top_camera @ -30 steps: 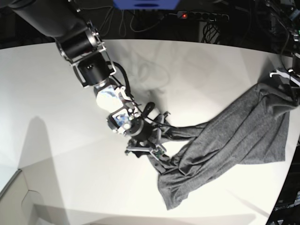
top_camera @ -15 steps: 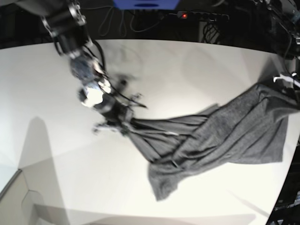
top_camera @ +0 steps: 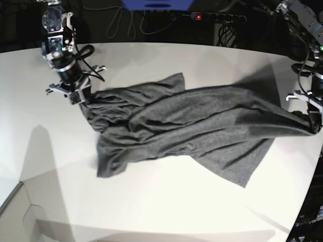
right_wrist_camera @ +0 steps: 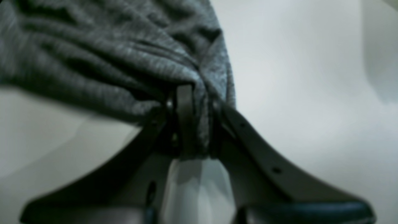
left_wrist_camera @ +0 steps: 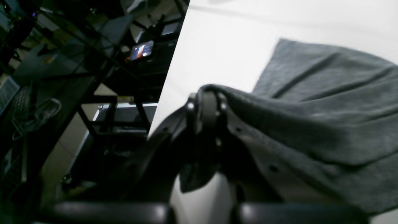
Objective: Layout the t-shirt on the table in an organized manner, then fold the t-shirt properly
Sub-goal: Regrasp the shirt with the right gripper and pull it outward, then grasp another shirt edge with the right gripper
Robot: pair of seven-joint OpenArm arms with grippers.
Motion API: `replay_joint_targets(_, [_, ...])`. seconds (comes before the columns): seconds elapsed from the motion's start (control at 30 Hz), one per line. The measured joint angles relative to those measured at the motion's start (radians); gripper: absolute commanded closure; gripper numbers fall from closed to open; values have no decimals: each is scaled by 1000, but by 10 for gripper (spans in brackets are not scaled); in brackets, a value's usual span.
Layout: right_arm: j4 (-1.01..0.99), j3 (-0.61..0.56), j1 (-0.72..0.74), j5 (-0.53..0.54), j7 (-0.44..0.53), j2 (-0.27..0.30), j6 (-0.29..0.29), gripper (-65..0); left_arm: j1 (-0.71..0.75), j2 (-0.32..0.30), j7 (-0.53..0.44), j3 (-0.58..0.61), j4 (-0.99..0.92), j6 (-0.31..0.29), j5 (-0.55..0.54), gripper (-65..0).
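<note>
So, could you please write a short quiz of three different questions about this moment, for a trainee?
1. True or false: the heathered dark grey knit t-shirt is folded into a neat rectangle on the plain white matte table.
2. Multiple choice: how many grippers are shut on the t-shirt? A) none B) one C) two
3. Fill in: in the base view, the shirt is stretched between the right gripper at the picture's ____ side and the left gripper at the other.

Key
1. False: it lies wrinkled and spread out, not yet folded.
2. C: each wrist view shows cloth pinched between closed jaws.
3. Left.
</note>
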Motion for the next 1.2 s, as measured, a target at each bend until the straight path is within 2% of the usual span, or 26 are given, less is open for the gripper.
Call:
replay_joint_targets(0.17, [38, -5, -70, 7, 19, 21, -11, -115, 18, 0, 1, 2, -1, 0, -1, 0])
replay_joint_targets(0.3, [114, -2, -93, -11, -51, 26, -7, -230, 13, 0, -1, 2, -2, 1, -2, 0])
replay_joint_targets(0.47, [226, 61, -124, -12, -50, 15, 0, -369, 16, 0, 0, 0, -2, 1, -1, 0])
replay_joint_targets(0.57, [237, 80, -119, -11, -47, -6, 1, -422, 15, 0, 0, 1, -2, 0, -1, 0])
replay_joint_targets(0.7, [221, 17, -39, -14, -71, 15, 6, -426, 15, 1, 0, 0, -2, 1, 0, 0])
replay_joint_targets(0.77, [201, -27, 34, -10, -48, 27, 6, -426, 14, 15, 0, 0, -2, 1, 0, 0])
replay_joint_targets(0.93, [96, -139, 148, -8, -52, 31, 6, -426, 13, 18, 0, 0, -2, 0, -1, 0])
replay_joint_targets(1.1, [7, -257, 202, -10, -48, 60, 8, -423, 13, 18, 0, -1, -2, 1, 0, 0])
replay_joint_targets(1.2, [-31, -278, 220, -11, -53, 60, 8, -423, 13, 19, 0, -2, -2, 1, 0, 0])
